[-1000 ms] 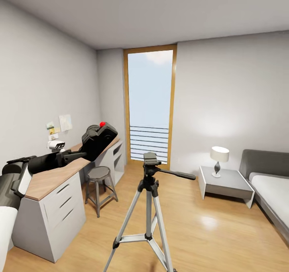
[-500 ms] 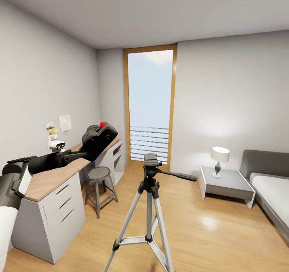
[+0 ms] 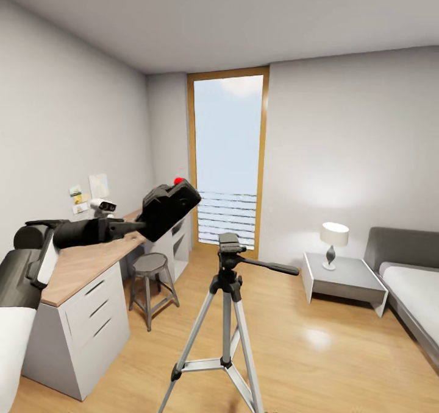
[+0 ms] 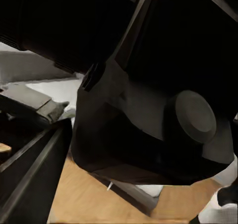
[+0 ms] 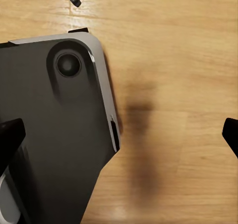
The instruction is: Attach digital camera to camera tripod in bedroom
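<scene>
1. While the small matte-black digital camera with its red button sat clamped in the left gripper, left of frame centre, mounting was not yet done.
2. Tall silver-grey camera tripod stood lower centre on the wood floor, head bare, apart from the camera.
3. Left arm reached out nearly level over the wood-topped desk.
4. Right gripper: fingers spread, empty, above the floor.

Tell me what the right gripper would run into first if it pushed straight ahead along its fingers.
Judging by the right wrist view, the right gripper points down at the wood plank floor, with open jaws and nothing between them. The floor looks like the first contact, though the robot's dark base sits close beside that line.
</scene>
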